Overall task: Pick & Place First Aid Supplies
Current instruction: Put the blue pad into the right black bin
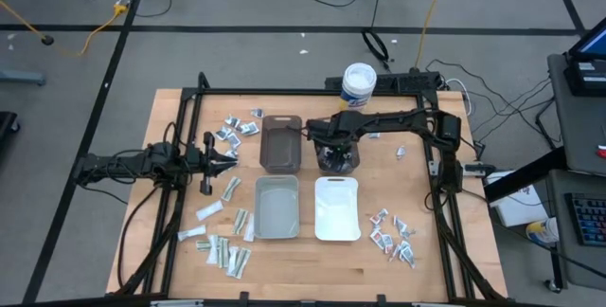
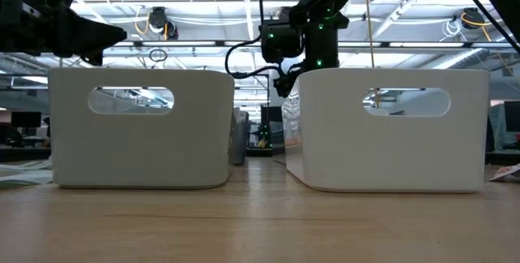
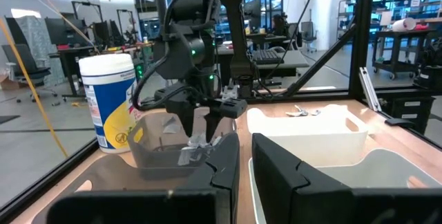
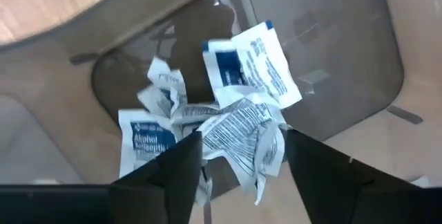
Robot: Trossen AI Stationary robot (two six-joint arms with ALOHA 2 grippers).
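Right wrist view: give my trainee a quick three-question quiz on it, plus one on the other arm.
1. True or false: the right gripper has its fingers closed.
2. The packets below it lie in: A a white bin, B the dark see-through bin, C the bare table.
3. In the high view, which gripper waits at the table's left, away from the bins?

Key:
1. False, the fingers stand apart.
2. B.
3. The left gripper.
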